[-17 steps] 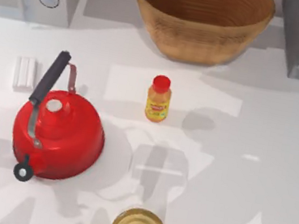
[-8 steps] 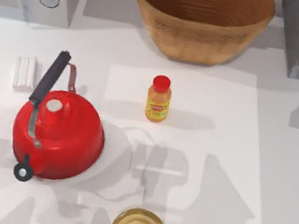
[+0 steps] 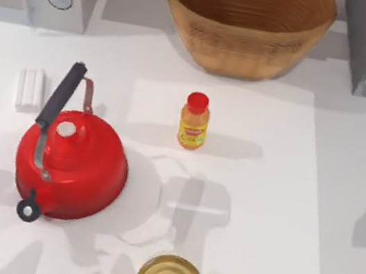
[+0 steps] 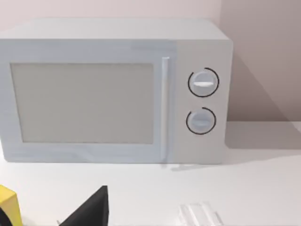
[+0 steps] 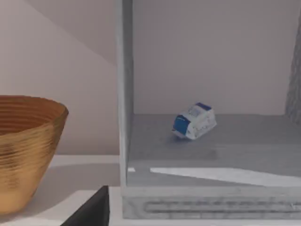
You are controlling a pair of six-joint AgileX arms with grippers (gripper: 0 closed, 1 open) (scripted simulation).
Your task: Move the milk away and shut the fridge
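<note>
The small blue-and-white milk carton [image 5: 194, 120] lies tipped on its side on the floor of the open grey metallic fridge [image 5: 125, 94], beside the woven basket [image 5: 23, 146]. Neither claw's grip can be told.

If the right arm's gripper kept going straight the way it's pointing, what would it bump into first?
Probably the fridge. The right wrist view looks straight into its open inside, where the milk lies tipped on the grey floor. The low front edge looks nearest, then the milk, though depth is hard to judge.
</note>
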